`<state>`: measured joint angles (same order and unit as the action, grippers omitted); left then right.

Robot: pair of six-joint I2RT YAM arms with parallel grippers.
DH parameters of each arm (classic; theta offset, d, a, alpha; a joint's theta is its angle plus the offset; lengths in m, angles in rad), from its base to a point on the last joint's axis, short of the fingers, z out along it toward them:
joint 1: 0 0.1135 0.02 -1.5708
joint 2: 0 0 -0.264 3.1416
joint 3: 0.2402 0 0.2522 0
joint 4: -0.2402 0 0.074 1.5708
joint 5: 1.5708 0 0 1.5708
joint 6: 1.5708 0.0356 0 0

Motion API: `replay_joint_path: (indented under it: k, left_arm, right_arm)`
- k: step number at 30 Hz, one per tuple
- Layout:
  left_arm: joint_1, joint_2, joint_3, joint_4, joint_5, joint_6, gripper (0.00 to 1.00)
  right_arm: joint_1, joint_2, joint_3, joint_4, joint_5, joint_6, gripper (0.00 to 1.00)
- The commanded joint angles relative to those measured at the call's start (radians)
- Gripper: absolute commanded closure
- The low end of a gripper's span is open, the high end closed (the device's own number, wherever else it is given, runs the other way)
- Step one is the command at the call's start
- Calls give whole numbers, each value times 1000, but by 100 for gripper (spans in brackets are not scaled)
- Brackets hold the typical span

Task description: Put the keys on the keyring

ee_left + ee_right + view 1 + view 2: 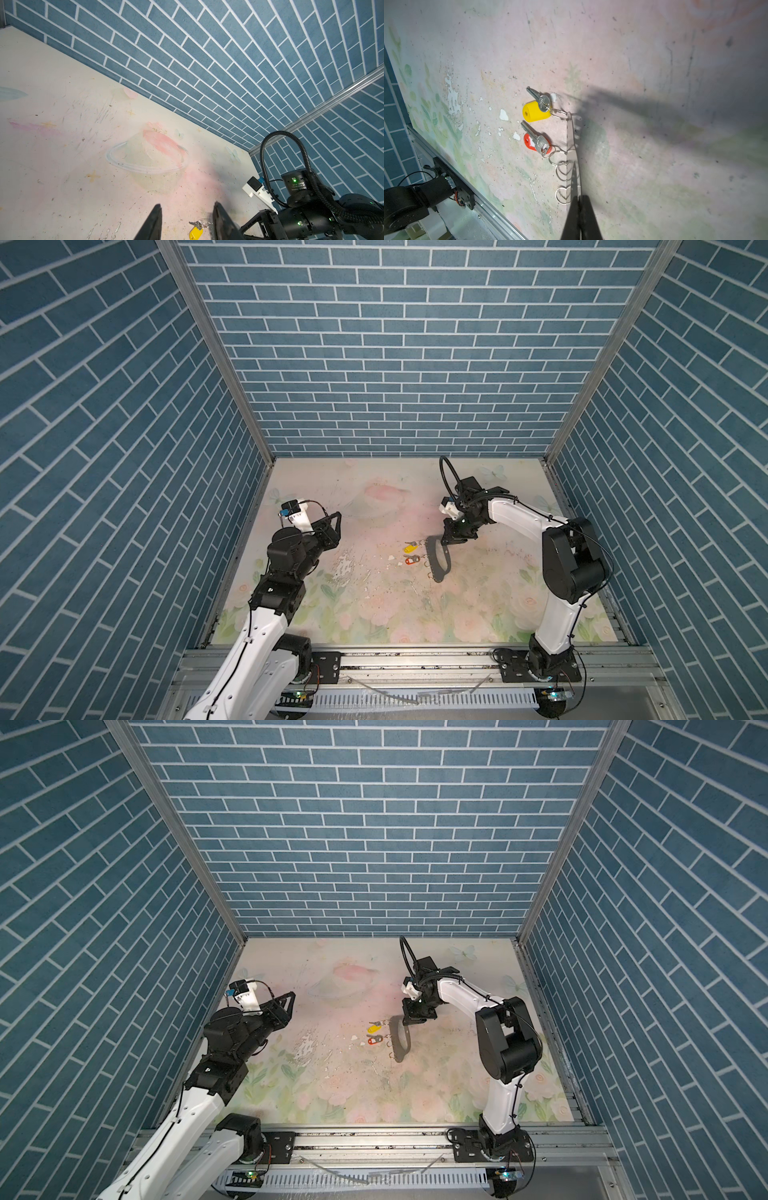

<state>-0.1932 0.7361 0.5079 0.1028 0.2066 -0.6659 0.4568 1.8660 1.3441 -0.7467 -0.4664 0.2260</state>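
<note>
The black flat oval strap keyring [436, 558] is held on edge, pinched in the jaws of the right gripper [579, 200]. The silver key with yellow plastic tag [536, 113] and the silver key with red plastic tag [536, 143] lie just beside it and appear already linked to its metal rings. The left gripper [187, 204] is spread and empty. Only release is judged to remain.

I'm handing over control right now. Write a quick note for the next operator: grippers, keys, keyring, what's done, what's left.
Left gripper: open, empty, hovering on the left, away from the job.
Right gripper: shut on the keyring, holding the strap on edge.
Yellow-tagged key and red-tagged key lie on the table beside it, each apparently linked to a ring on the strap.
Done: both keys seem attached.
Left: confirm the links, then release.
</note>
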Motion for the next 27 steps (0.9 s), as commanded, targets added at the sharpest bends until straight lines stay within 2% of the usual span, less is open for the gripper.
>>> replay_joint_path:
  k: [1, 6, 7, 12, 18, 20, 21, 22, 23, 26, 27]
  left_arm:
    - [-3, 1, -11, 39, 13, 13, 57]
    - [-3, 3, 0, 19, -2, 41, 54]
    - [-3, 5, 3, 12, -6, 49, 53]
    - [-3, 15, 59, -51, -29, 116, 51]
    - [-3, 106, 280, -230, -115, 284, 43]
    - [-3, 164, 372, -289, -132, 347, 42]
    - [-3, 190, 408, -308, -137, 370, 41]
    - [-2, 220, 442, -322, -145, 397, 39]
    - [-1, 249, 479, -335, -154, 420, 37]
    - [0, 333, 577, -379, -160, 482, 34]
    - [1, 358, 610, -400, -171, 495, 25]
  right_arm:
    - [-25, 41, -49, 10, 115, -72, 87]
    - [-59, 32, -70, 23, 175, -63, 72]
    - [-67, 22, -76, 23, 194, -59, 63]
    - [-99, -72, -100, 28, 296, -40, 62]
    - [-131, -247, -105, 51, 409, -25, 60]
    - [-144, -315, -112, 75, 432, -21, 35]
    - [-149, -343, -115, 86, 447, -16, 29]
    - [-158, -375, -118, 96, 459, -14, 5]
    - [-167, -406, -122, 107, 468, -11, 1]
    - [-188, -492, -121, 125, 523, -5, 1]
    - [-191, -524, -124, 135, 553, -3, 1]
